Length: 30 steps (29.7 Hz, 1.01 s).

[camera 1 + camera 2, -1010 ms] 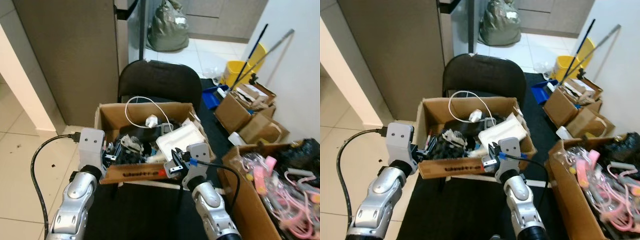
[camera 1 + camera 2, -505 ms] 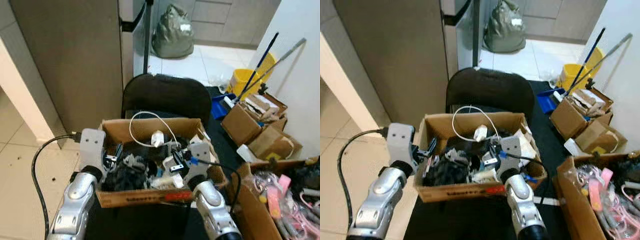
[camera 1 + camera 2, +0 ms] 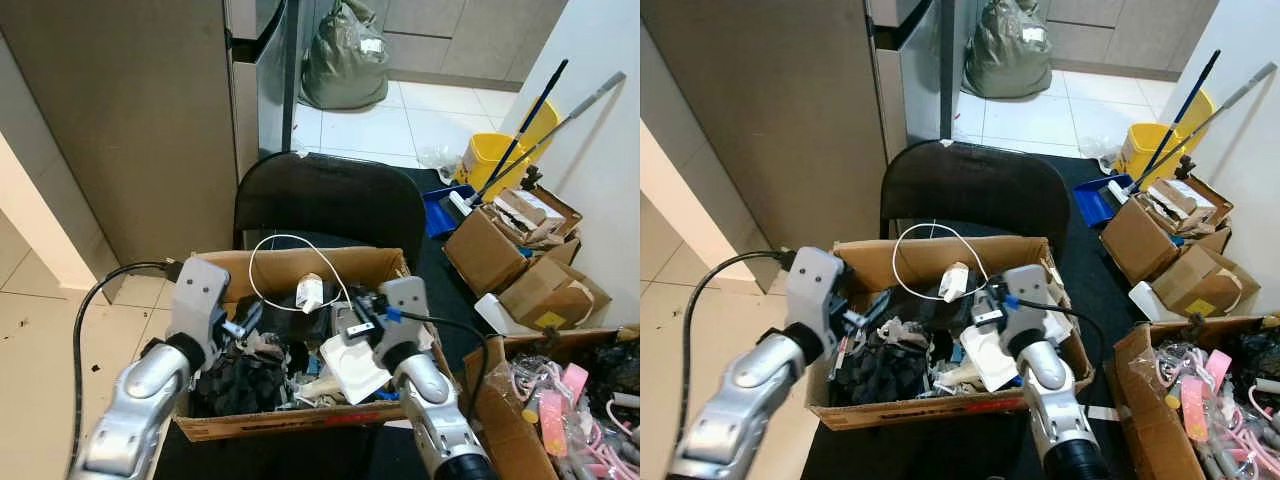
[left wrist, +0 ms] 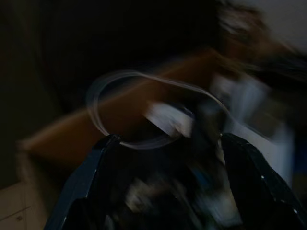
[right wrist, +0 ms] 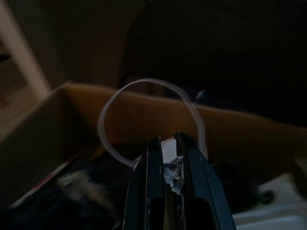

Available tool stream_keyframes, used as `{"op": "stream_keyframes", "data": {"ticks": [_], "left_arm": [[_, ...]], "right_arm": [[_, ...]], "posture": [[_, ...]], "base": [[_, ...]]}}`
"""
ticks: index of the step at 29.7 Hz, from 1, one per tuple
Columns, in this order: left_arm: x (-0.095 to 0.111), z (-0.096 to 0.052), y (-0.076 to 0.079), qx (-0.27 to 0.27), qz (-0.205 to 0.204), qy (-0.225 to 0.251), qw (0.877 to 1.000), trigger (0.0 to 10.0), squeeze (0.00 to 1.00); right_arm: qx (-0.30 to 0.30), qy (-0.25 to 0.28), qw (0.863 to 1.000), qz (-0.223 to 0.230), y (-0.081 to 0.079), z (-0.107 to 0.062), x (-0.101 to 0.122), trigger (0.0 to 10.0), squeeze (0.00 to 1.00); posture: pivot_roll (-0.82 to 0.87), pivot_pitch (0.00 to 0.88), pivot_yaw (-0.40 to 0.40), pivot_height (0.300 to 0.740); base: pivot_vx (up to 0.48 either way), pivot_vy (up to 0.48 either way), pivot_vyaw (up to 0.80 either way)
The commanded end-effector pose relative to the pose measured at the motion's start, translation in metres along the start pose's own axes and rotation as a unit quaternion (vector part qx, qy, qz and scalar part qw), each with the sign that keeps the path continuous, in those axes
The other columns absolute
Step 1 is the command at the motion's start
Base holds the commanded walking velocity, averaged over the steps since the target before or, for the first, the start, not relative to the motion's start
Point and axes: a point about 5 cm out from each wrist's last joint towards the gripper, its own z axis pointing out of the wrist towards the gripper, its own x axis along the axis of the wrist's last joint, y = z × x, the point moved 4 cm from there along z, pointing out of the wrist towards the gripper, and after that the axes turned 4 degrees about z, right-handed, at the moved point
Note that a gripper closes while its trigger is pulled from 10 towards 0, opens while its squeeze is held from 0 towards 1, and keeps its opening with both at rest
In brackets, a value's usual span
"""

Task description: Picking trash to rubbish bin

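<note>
An open brown cardboard box [image 3: 300,268], crammed with mixed trash, sits at the centre of the head views, just in front of a black padded chair back [image 3: 325,200] at its 12 o'clock. A thin white cable loop [image 3: 290,245] arches over the box's far wall, ending at a small white plug [image 3: 308,292]. Inside lie dark tangled items [image 3: 240,375] at the box's 8 o'clock and a flat white plastic piece [image 3: 352,362] at its 4 o'clock.

The left gripper [image 3: 243,322] hovers over the box's 9 o'clock edge; in the left wrist view its two black fingers [image 4: 86,179] stand well apart, so the jaws are released and hold nothing. The right gripper [image 3: 355,310] sits over the box's 2 o'clock area; in the right wrist view its black fingers [image 5: 151,187] are drawn nearly together, the jaws clenched on a small crumpled whitish scrap [image 5: 172,173], with the cable loop beyond.

At the box's 3 o'clock, further brown cartons of paper scraps [image 3: 505,235] stand on the floor. A yellow mop bucket [image 3: 490,160] with long handles leans at 1 o'clock, and a grey-green tied rubbish bag [image 3: 345,55] rests on white tiles at 12 o'clock. At 4 o'clock another carton holds pink plastic items [image 3: 560,400].
</note>
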Motion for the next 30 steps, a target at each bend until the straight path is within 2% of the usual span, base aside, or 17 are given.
{"op": "stream_keyframes", "data": {"ticks": [1, 7, 8, 13, 14, 15, 20, 21, 22, 24, 27, 28, 30], "left_arm": [[-0.008, -0.005, 0.015, -0.052, -0.005, -0.027, 0.998, 10.0, 0.0], [-0.014, -0.012, 0.019, -0.076, -0.004, -0.055, 0.996, 10.0, 0.0], [-0.015, -0.013, 0.018, -0.074, 0.003, -0.062, 0.995, 10.0, 0.0], [-0.015, -0.016, 0.019, -0.08, 0.001, -0.069, 0.994, 10.0, 0.0], [-0.015, -0.017, 0.02, -0.085, 0.001, -0.074, 0.994, 10.0, 0.0], [-0.015, -0.017, 0.021, -0.086, 0.001, -0.075, 0.993, 10.0, 0.0], [-0.015, -0.017, 0.021, -0.086, 0.001, -0.077, 0.993, 10.0, 0.0], [-0.016, -0.016, 0.019, -0.078, 0.011, -0.078, 0.994, 10.0, 0.0], [-0.015, -0.015, 0.017, -0.073, 0.016, -0.077, 0.994, 10.0, 0.0], [-0.016, -0.013, 0.014, -0.06, 0.019, -0.079, 0.995, 10.0, 0.0], [-0.014, -0.006, -0.005, 0.006, 0.017, -0.07, 0.997, 10.0, 0.0], [-0.014, -0.006, -0.005, 0.006, 0.017, -0.07, 0.997, 10.0, 0.0], [-0.012, -0.002, -0.017, 0.053, 0.009, -0.063, 0.997, 10.0, 0.0]], "right_arm": [[0.026, -0.036, 0.999, 0.01, -0.006, 0.001, -0.013, 10.0, 0.0], [0.074, -0.053, 0.996, -0.021, -0.021, 0.015, -0.011, 10.0, 0.0], [0.099, -0.058, 0.993, -0.012, -0.03, 0.019, -0.01, 10.0, 0.0], [0.128, -0.056, 0.99, 0.003, -0.04, 0.024, -0.006, 10.0, 0.0], [0.14, -0.049, 0.989, 0.017, -0.045, 0.027, -0.001, 10.0, 0.57], [0.136, -0.044, 0.99, 0.022, -0.044, 0.029, 0.001, 10.0, 1.0], [0.123, -0.037, 0.991, 0.03, -0.04, 0.03, 0.003, 10.0, 1.0], [0.099, -0.032, 0.994, 0.022, -0.032, 0.031, 0.005, 10.0, 0.64], [0.09, -0.029, 0.995, 0.021, -0.029, 0.031, 0.006, 10.0, 0.0], [0.081, -0.027, 0.996, 0.024, -0.024, 0.031, 0.008, 10.0, 0.0], [0.012, -0.013, 0.999, 0.044, 0.002, 0.029, 0.013, 10.0, 0.0], [0.012, -0.013, 0.999, 0.044, 0.002, 0.029, 0.013, 10.0, 0.0], [-0.025, -0.006, 0.998, 0.05, 0.016, 0.025, 0.013, 10.0, 0.0]], "posture": [[0.05, 0.131, -0.034, 0.74], [0.06, 0.131, -0.041, 0.74], [0.06, 0.131, -0.043, 0.74], [0.06, 0.13, -0.046, 0.74], [0.06, 0.131, -0.046, 0.74], [0.06, 0.132, -0.045, 0.74], [0.06, 0.132, -0.042, 0.74], [0.06, 0.132, -0.042, 0.74], [0.06, 0.133, -0.039, 0.74], [0.06, 0.133, -0.037, 0.74], [0.06, 0.133, -0.038, 0.74], [0.06, 0.133, -0.038, 0.74], [0.05, 0.132, -0.037, 0.74]], "base": [[0.0, 0.0, 0.0], [0.0, 0.0, 0.0], [0.0, 0.0, 0.0], [0.0, 0.0, 0.0], [0.0, 0.0, 0.0], [0.0, 0.0, 0.0], [0.0, 0.0, 0.0], [0.0, 0.0, 0.0], [0.0, 0.0, 0.0], [0.0, 0.0, 0.0], [0.0, 0.0, 0.0], [0.0, 0.0, 0.0], [0.0, 0.0, 0.0]]}}
